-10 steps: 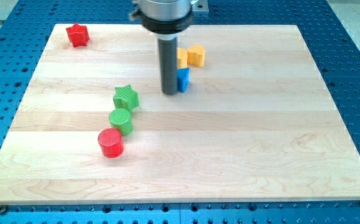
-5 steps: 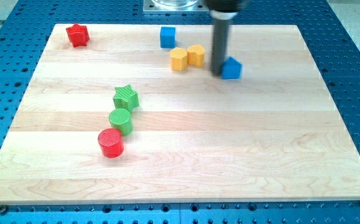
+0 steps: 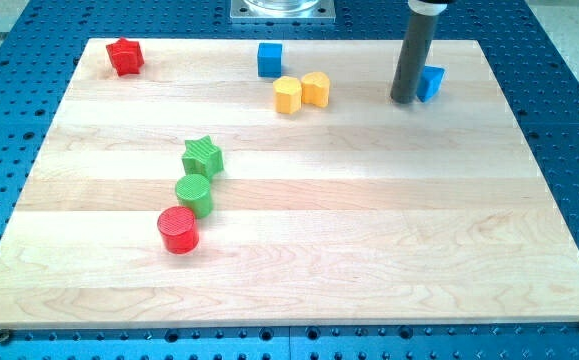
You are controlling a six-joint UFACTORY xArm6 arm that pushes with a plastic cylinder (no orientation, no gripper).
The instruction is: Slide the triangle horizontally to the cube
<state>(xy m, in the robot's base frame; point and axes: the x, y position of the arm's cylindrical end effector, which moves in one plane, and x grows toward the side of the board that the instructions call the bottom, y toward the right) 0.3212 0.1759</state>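
My tip [image 3: 403, 100] sits on the wooden worktop [image 3: 369, 240], far back on the right. It touches the left side of the blue triangle [image 3: 430, 82]. The blue cube [image 3: 269, 59] is far back too, but well apart to the left. I think my tip is on the wrong side for now. To slide the triangle over to the cube, the push has to come from the triangle's right side. So my tip needs to go around it first.

The rod stands straight up and comes down from the top of the view. There are no fingers here, only the rod, so nothing is gripped.

Two yellow blocks [image 3: 301, 92] touch each other between the triangle and the cube, a little nearer. A push should stay behind them.
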